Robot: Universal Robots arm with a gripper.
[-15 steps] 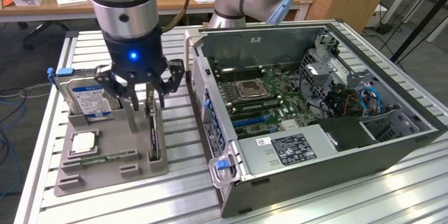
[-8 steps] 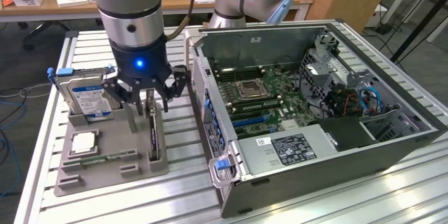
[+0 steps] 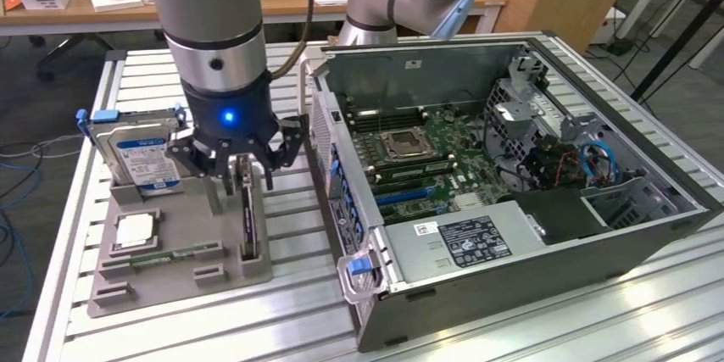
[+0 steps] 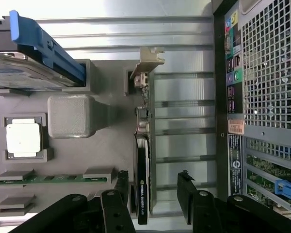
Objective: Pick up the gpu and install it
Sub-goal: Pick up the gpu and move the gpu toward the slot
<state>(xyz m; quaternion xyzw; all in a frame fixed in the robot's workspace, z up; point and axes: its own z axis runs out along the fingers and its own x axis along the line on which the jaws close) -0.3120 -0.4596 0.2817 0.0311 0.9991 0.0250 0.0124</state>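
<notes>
Our gripper [image 3: 240, 169] hangs over the gpu [image 3: 249, 219] with its jaws spread wide and nothing held. In the wrist view the two fingers [image 4: 120, 187] straddle the card [image 4: 142, 187]. One sits just beside its black face; the other is well apart on the far side. We cannot tell whether the near one touches.

The gpu stands on its long edge in a slot of the grey tray [image 3: 169, 286]. On the exterior view's clock face the tray is at 9 o'clock from the open case [image 3: 509, 235]. The hard drive [image 3: 136, 154] stands at 10 o'clock from the card. The card's silver bracket [image 4: 148, 58] is at the end away from the fingers in the wrist view.

We judge the card light and stiff but fragile: a thin board with bare parts on one side. The black face looks smooth and may slip. We would pinch it across its two flat faces, near the upper edge and toward mid-length, keeping off the bracket and the contact edge down in the slot. A grip near one end would probably let it tilt.
</notes>
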